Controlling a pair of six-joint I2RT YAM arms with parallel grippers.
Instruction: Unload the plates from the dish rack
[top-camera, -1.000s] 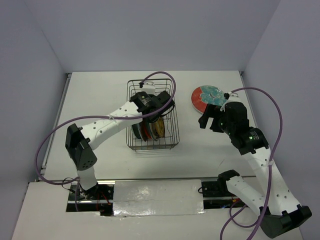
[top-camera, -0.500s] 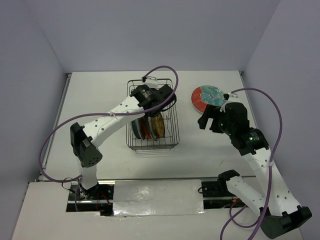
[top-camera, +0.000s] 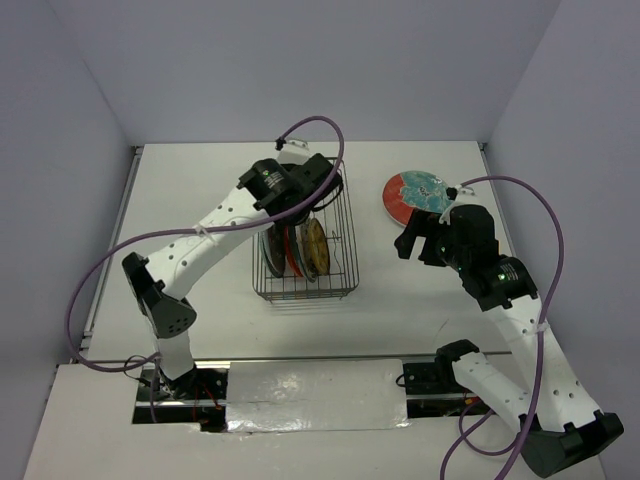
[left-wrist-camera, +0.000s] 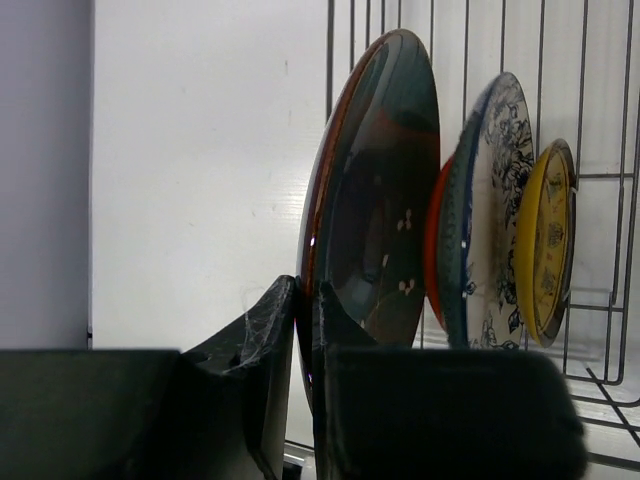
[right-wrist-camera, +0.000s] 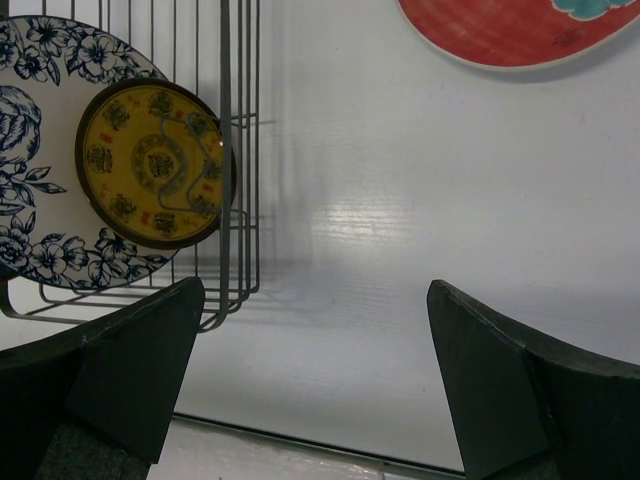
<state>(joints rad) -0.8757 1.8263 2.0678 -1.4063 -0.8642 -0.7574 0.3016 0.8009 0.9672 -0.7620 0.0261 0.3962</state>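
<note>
The dark wire dish rack (top-camera: 352, 242) stands mid-table with plates on edge in it. In the left wrist view my left gripper (left-wrist-camera: 305, 315) is shut on the rim of a dark teal, red-rimmed plate (left-wrist-camera: 375, 190). Behind that plate stand a red-orange plate (left-wrist-camera: 436, 265), a white plate with dark floral pattern (left-wrist-camera: 497, 210) and a yellowish plate (left-wrist-camera: 548, 240). From above, the left gripper (top-camera: 312, 187) is over the rack's far half. My right gripper (top-camera: 424, 236) is open and empty, right of the rack. A red and teal plate (top-camera: 412, 192) lies flat on the table.
In the right wrist view the rack's wire wall (right-wrist-camera: 240, 150) is at the left with the yellowish plate (right-wrist-camera: 150, 165) and floral plate (right-wrist-camera: 35, 150) behind it. The flat red plate (right-wrist-camera: 510, 30) is at the top right. The right gripper (right-wrist-camera: 315, 350) hangs over white table.
My left arm has risen and swung toward the rack's far end with its gripper on the teal plate. The right arm has not moved.
</note>
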